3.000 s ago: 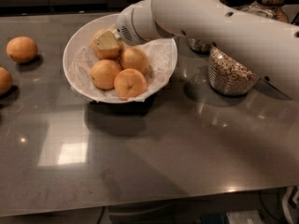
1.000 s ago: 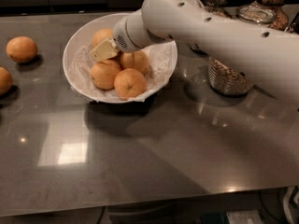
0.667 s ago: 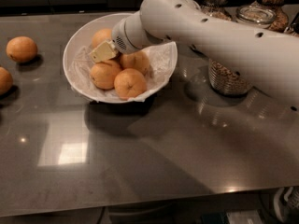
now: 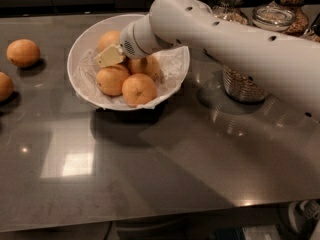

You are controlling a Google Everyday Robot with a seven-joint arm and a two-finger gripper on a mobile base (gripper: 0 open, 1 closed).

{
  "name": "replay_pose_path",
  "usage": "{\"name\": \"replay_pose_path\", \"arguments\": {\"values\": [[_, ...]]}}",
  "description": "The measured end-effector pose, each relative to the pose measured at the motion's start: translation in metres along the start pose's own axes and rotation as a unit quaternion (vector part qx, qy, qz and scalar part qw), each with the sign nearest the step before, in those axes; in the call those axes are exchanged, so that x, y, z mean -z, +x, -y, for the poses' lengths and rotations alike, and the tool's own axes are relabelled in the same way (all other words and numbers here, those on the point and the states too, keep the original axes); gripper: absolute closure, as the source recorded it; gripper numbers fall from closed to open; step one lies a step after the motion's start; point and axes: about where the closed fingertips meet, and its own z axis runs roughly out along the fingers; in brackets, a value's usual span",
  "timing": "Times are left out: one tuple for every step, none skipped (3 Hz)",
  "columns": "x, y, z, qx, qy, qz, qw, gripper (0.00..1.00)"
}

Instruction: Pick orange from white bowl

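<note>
The white bowl [image 4: 80, 81] with crinkled paper lining stands at the back left of the dark table. It holds several oranges: one at the back [image 4: 108, 39], one at the front left [image 4: 112, 80], one at the front [image 4: 139, 90] and one partly hidden under the arm [image 4: 146, 67]. My gripper [image 4: 109, 57] reaches down into the bowl from the right. Its pale tip sits between the back orange and the front left orange, touching or nearly touching them. The white arm hides the bowl's right rear rim.
Two loose oranges lie on the table at the left, one further back [image 4: 22, 52] and one at the edge of view [image 4: 4, 86]. Glass cereal jars stand at the right, one behind the arm [image 4: 243, 86] and others at the back [image 4: 283, 17]. The table's front edge [image 4: 150, 219] runs along the bottom.
The gripper has lowered a little deeper into the bowl among the oranges, and the arm has swung slightly forward. The oranges and bowl have not moved.
</note>
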Motion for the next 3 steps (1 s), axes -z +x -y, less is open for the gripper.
{"name": "replay_pose_path", "arguments": {"values": [[-0.0019,0.0021,0.0008,-0.004,0.001,-0.001,1.0000,0.48],[-0.0023,0.0027,0.0011,-0.005,0.002,0.000,1.0000,0.72],[-0.0023,0.0027,0.0011,-0.005,0.002,0.000,1.0000,0.95]]}}
